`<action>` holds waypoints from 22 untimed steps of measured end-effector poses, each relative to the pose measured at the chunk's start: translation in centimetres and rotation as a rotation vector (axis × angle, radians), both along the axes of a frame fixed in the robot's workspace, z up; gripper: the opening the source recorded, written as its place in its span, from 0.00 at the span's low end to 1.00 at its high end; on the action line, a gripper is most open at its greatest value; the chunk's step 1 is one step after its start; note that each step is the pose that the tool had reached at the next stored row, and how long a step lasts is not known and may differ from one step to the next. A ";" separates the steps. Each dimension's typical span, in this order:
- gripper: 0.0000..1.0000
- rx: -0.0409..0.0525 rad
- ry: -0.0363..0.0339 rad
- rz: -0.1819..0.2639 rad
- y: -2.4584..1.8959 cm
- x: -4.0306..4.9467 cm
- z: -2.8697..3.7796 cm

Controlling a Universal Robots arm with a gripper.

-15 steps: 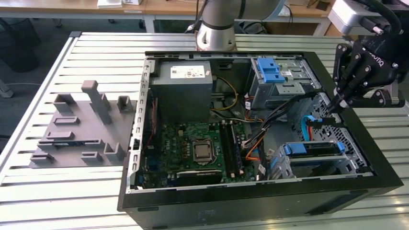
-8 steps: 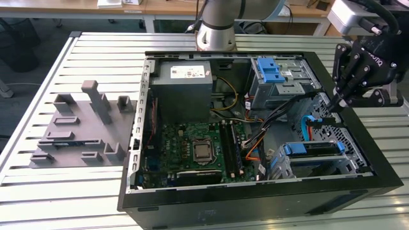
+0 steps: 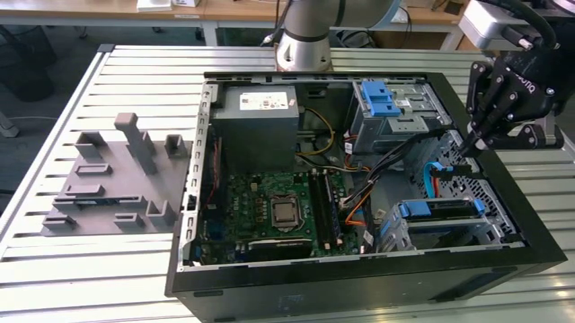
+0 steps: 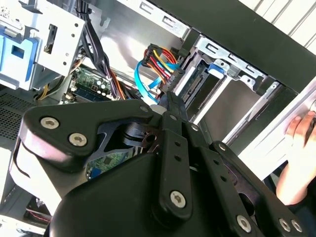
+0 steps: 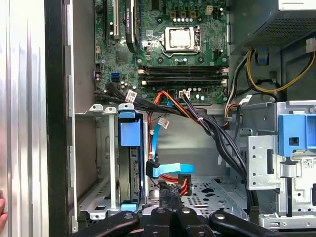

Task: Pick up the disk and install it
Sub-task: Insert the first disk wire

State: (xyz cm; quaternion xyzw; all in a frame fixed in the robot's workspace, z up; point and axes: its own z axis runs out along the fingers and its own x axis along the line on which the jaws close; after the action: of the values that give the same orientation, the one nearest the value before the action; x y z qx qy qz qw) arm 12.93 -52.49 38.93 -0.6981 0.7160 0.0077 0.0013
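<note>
the claw (image 3: 473,142) is seen clenched above the right edge of the open computer case (image 3: 359,289), with nothing gripped between its 2 fingers. the disk (image 3: 440,209) is found seated in the drive bay (image 5: 111,163), blue tabs at its ends, near the claw but apart from it. a blue data cable (image 5: 170,170) is seen directly ahead of the fingertips. a person's hand (image 4: 301,148) is seen outside the case wall.
</note>
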 end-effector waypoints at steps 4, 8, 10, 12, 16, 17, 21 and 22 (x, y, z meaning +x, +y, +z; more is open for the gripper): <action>0.11 0.0000 0.0000 0.000 0.15 0.08 -0.13; 0.11 0.0001 0.0000 0.000 0.29 0.15 -0.27; 0.11 -0.0001 0.0000 0.000 0.36 0.19 -0.34; 0.11 0.0000 0.0000 0.000 0.42 0.23 -0.42; 0.11 -0.0001 0.0000 0.000 0.48 0.27 -0.48; 0.11 -0.0002 0.0000 0.000 0.48 0.27 -0.48; 0.11 -0.0001 0.0000 0.000 0.48 0.28 -0.49; 0.11 -0.0006 0.0000 0.000 0.48 0.28 -0.50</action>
State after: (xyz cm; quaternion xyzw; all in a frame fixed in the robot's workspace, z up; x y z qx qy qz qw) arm 13.20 -52.01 38.42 -0.6981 0.7160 0.0075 0.0011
